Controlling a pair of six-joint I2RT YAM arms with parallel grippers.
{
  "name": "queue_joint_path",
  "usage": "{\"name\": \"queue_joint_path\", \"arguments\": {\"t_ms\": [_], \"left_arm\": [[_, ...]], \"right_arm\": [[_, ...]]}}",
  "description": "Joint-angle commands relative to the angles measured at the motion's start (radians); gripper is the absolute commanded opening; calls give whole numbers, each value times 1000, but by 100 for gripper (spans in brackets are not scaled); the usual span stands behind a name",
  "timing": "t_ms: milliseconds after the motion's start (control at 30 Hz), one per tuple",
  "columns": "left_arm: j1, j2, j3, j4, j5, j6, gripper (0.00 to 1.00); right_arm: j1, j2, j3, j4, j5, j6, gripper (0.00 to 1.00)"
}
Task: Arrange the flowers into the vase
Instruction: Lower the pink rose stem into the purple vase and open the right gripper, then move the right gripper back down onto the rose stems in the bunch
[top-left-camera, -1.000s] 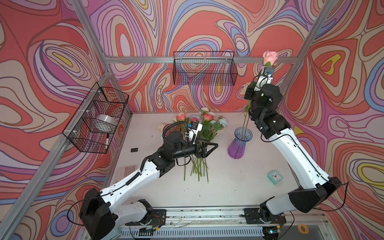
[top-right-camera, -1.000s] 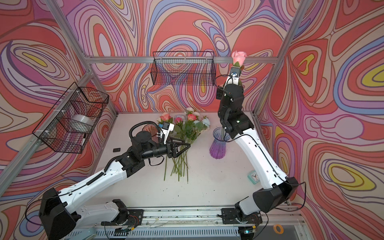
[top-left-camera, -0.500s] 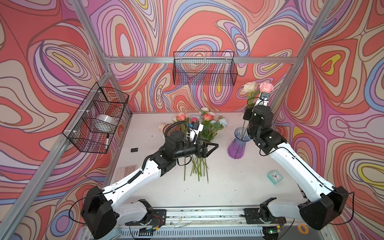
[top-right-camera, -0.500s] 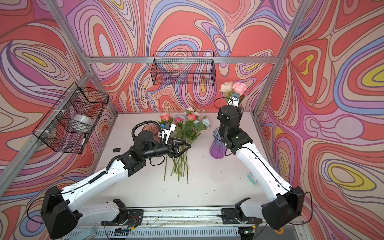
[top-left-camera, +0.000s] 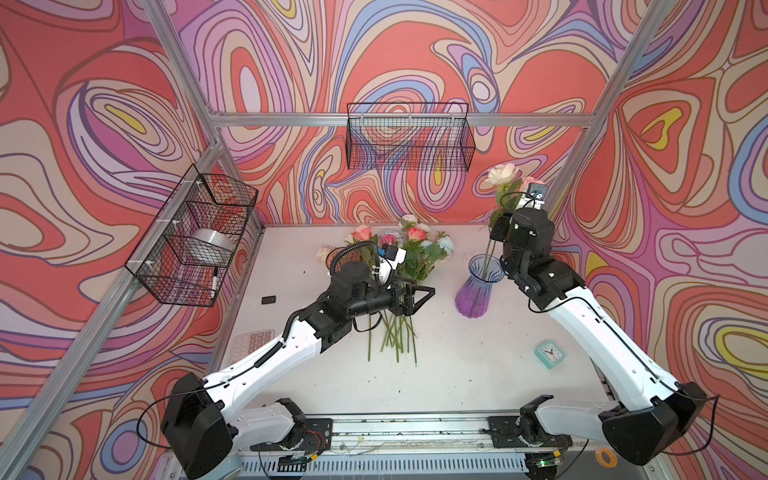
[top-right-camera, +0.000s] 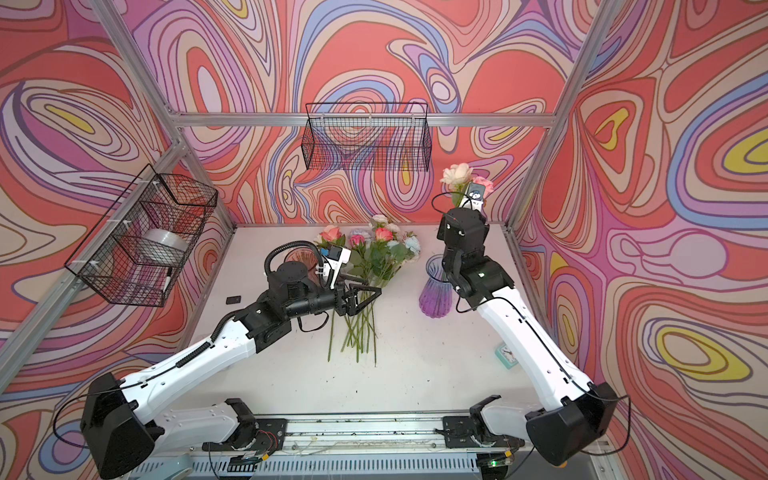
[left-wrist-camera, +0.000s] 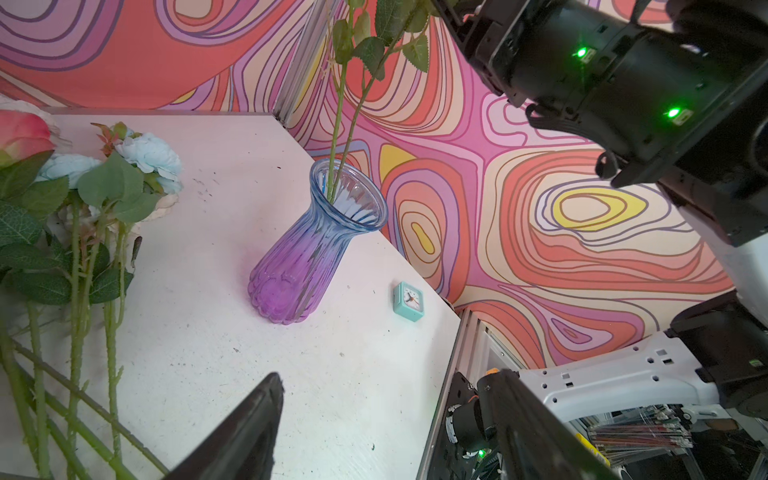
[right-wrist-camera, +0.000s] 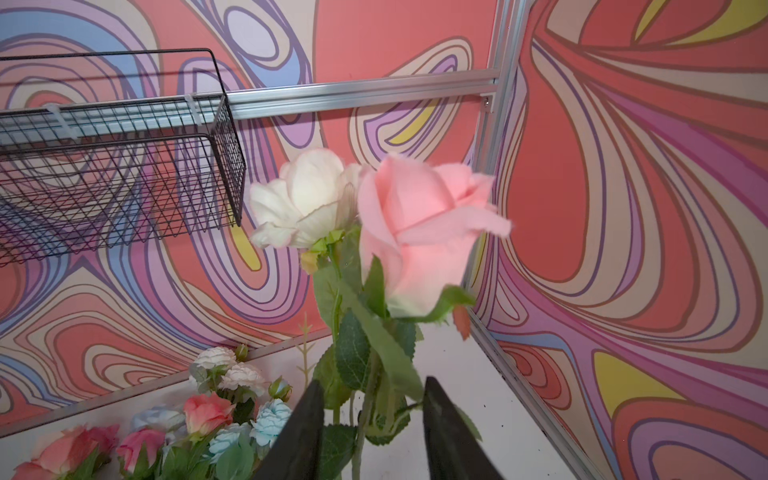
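Observation:
The vase (top-left-camera: 478, 286) (top-right-camera: 434, 295) (left-wrist-camera: 316, 241) is ribbed glass, blue at the rim and purple at the base, and stands upright on the white table at the right. Two flowers stand in it, a cream rose (top-left-camera: 503, 174) (right-wrist-camera: 307, 203) and a pink rose (right-wrist-camera: 419, 237). My right gripper (right-wrist-camera: 372, 399) (top-left-camera: 498, 228) is above the vase, open, with their leafy stems between its parted jaws. The other flowers (top-left-camera: 399, 257) (top-right-camera: 374, 249) (left-wrist-camera: 83, 199) lie in a bunch mid-table. My left gripper (top-left-camera: 419, 297) (left-wrist-camera: 390, 376) hovers open over their stems, holding nothing.
A small teal clock (top-left-camera: 549, 353) (left-wrist-camera: 409, 301) lies near the right arm. Wire baskets hang on the back wall (top-left-camera: 409, 137) and the left wall (top-left-camera: 195, 237), the latter holding a tape roll. A small black item (top-left-camera: 269, 299) lies at the table's left.
My right arm came down with the pink rose, bringing its bloom level with the cream rose over the vase, and its jaws parted. The left arm barely moved.

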Motion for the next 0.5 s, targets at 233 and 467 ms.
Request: {"name": "queue_joint_path", "arguments": {"t_ms": [233, 467], "left_arm": [[-2, -104, 47, -113, -221, 128, 83], [0, -111, 133, -363, -783, 155, 82]], "right_arm": [[11, -68, 145, -218, -299, 128, 48], [266, 31, 53, -203, -277, 236, 33]]}}
